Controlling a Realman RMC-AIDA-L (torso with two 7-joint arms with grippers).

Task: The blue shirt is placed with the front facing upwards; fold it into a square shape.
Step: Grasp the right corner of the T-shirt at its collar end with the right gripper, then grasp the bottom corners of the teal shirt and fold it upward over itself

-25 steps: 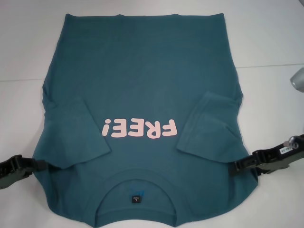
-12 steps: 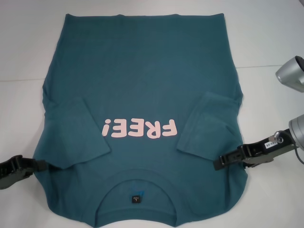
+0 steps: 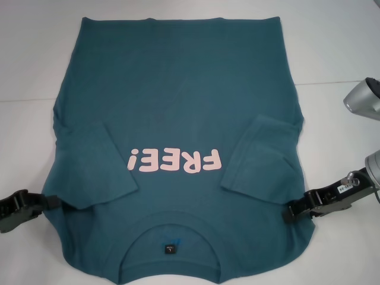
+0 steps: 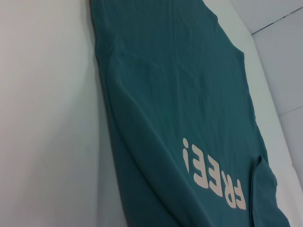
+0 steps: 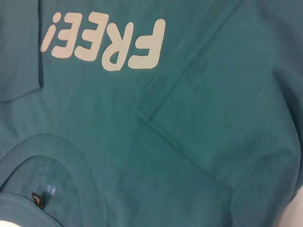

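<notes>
I have the dark teal-blue cotton T-shirt (image 3: 178,119) flat on the white worktop (image 3: 332,53), sleeves tucked inward. Left tool (image 3: 50,203) and right tool (image 3: 290,212) flank its shoulders, seemingly for the next fold; the left grips the shirt's edge, but I cannot tell the right grip.

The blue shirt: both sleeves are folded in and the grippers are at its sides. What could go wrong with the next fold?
1. The left gripper and right gripper sit at the edges of the blue shirt; a shallow grasp may slip off.
2. The sleeves folded inward may fall open when the shoulders are lifted.
3. The two arms may lift unevenly, which would skew the fold.
</notes>
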